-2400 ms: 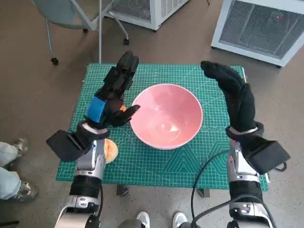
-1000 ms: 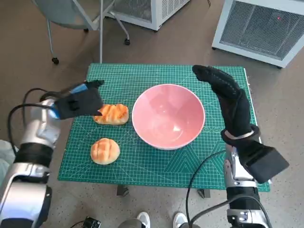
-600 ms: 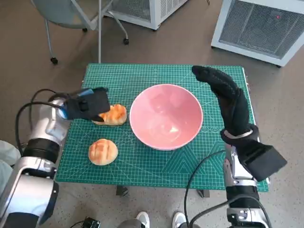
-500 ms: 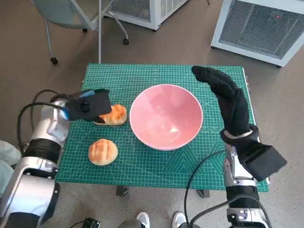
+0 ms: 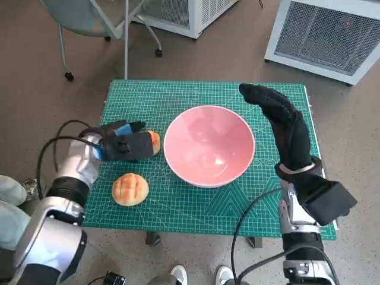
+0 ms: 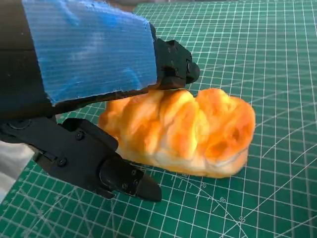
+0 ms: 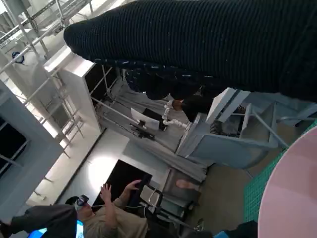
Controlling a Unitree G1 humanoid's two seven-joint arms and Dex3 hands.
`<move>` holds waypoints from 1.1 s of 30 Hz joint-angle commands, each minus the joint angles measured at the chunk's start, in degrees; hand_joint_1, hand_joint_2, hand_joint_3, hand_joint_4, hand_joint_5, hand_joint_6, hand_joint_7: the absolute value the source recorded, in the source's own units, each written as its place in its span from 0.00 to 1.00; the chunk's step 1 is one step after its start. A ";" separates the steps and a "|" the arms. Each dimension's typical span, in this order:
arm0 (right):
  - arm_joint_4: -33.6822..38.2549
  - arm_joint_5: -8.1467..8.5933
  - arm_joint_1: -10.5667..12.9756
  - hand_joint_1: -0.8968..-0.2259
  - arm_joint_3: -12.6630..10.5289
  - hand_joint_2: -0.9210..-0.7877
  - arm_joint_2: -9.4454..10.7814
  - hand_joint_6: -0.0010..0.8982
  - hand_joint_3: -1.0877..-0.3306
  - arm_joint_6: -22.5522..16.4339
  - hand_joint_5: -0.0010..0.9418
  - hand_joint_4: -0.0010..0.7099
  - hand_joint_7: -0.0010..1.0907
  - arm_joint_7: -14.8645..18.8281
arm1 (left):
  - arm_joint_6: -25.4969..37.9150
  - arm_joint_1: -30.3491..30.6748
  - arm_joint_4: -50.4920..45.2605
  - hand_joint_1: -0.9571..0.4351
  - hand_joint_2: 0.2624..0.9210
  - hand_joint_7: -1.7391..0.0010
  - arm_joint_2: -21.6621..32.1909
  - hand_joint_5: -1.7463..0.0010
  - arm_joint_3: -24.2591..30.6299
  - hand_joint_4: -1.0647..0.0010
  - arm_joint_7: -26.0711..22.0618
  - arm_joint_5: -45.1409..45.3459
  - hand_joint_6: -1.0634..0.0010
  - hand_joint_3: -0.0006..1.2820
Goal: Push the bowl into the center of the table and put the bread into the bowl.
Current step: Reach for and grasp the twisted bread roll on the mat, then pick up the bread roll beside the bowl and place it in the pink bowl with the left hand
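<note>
Item: golden-orange elongated bread loaf, ridged and glossy on its crust, paler along the lower edge; lies flat on the mat. Located between the fingers of the left robot hand, one finger at the top of the crust, another low along its near side; the hand covers most of the loaf in the head view, where only the end toward the bowl shows. Whether the hand actually clamps the loaf cannot be told.

Item: round golden bread bun, scored top, lying on the mat near the left robot hand, on the robot's side of it, untouched.

Item: large pink glossy bowl, empty, upright, just beside the loaf's free end and between the two hands. The right robot hand, in its black knitted glove, stands released and extended high above the table, to the right of the bowl.

Surface: small counter covered by a green gridded cutting mat.

Room: brown floor, white ventilated cabinet, wheeled chair base. A seated person appears in the right wrist view.
</note>
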 commanded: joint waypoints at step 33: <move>-0.21 0.96 1.37 0.28 0.14 0.00 0.45 0.00 0.44 0.18 0.00 0.21 0.41 0.90 | -15.20 0.88 -0.59 0.69 1.00 0.34 3.35 0.30 0.64 0.38 19.34 0.15 0.41 0.06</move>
